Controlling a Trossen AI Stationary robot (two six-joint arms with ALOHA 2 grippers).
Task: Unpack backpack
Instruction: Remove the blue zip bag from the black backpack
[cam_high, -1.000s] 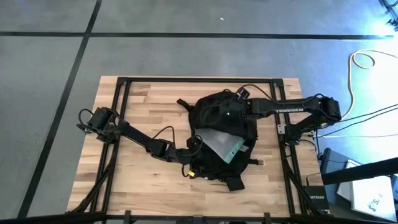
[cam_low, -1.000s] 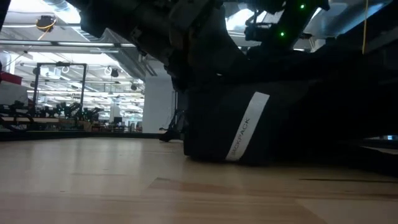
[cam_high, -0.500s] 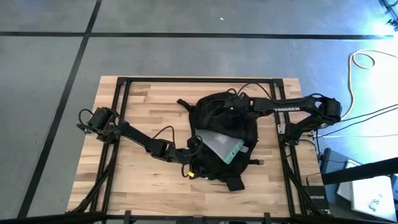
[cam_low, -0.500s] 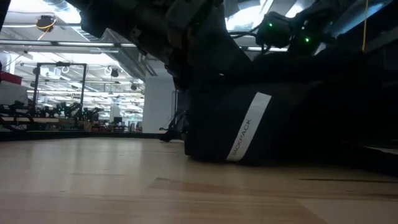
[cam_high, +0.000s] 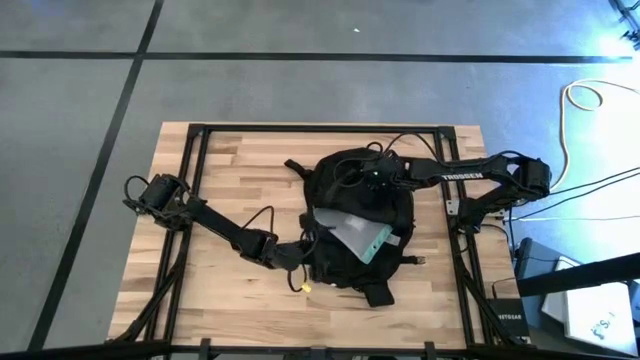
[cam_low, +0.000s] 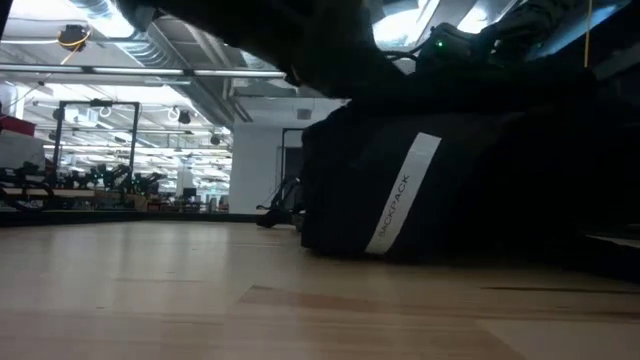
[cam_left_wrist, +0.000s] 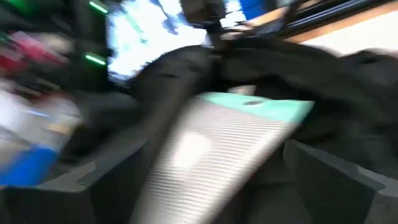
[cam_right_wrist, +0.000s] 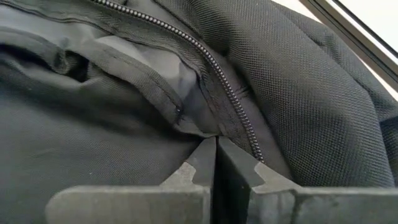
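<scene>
Two arms worked a black backpack (cam_high: 358, 225) that lay mid-table, right of centre, on the wooden table (cam_high: 230, 170). A translucent teal-edged pouch (cam_high: 358, 233) stuck out of the bag's open middle, tilted, its teal edge toward the near right. The left gripper (cam_high: 297, 262) was raised well above the table at the backpack's near-left edge, just beside the fabric, fingers spread wide with nothing between them; in the left wrist view the ribbed pouch (cam_left_wrist: 224, 143) lay straight ahead past the dark fingers (cam_left_wrist: 336, 180), though the view was blurred. A small yellow bit (cam_high: 304, 287) showed on that gripper's cable, too small to tell what it was. The right gripper (cam_high: 372, 176) was over the bag's far top, fingers pressed fully together; the right wrist view showed the fingertips (cam_right_wrist: 211, 163) against the black fabric beside a zipper (cam_right_wrist: 211, 68), whether they pinched cloth unclear. In the low view the backpack (cam_low: 450, 190) showed a light stripe (cam_low: 404, 193) on its side
</scene>
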